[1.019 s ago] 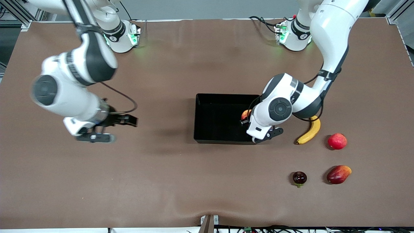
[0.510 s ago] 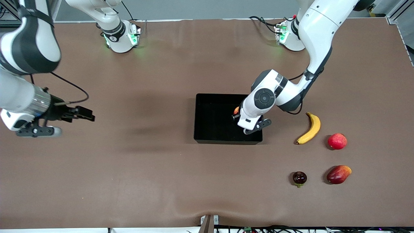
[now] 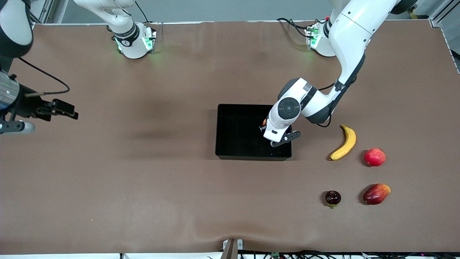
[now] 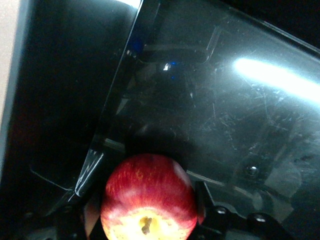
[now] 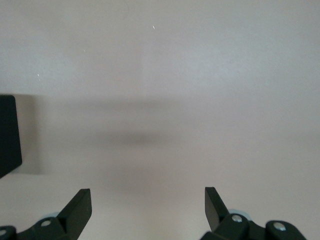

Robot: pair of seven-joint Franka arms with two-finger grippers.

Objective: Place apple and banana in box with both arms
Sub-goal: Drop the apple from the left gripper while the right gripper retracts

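Observation:
My left gripper is opening to release the apple inside the box, at the box's end toward the left arm. In the left wrist view the apple is red with a pale yellow stem dimple, and the fingers are on both sides of it over the glossy black box floor. The banana lies on the table beside the box, toward the left arm's end. My right gripper is open and empty, over bare table at the right arm's end.
A deeper red round fruit lies beside the banana. A red-orange mango-like fruit and a small dark fruit lie nearer the front camera. A corner of the box shows in the right wrist view.
My left gripper carried the apple from the box's wall further in over its floor. My right arm swung away from the box toward its own end of the table.

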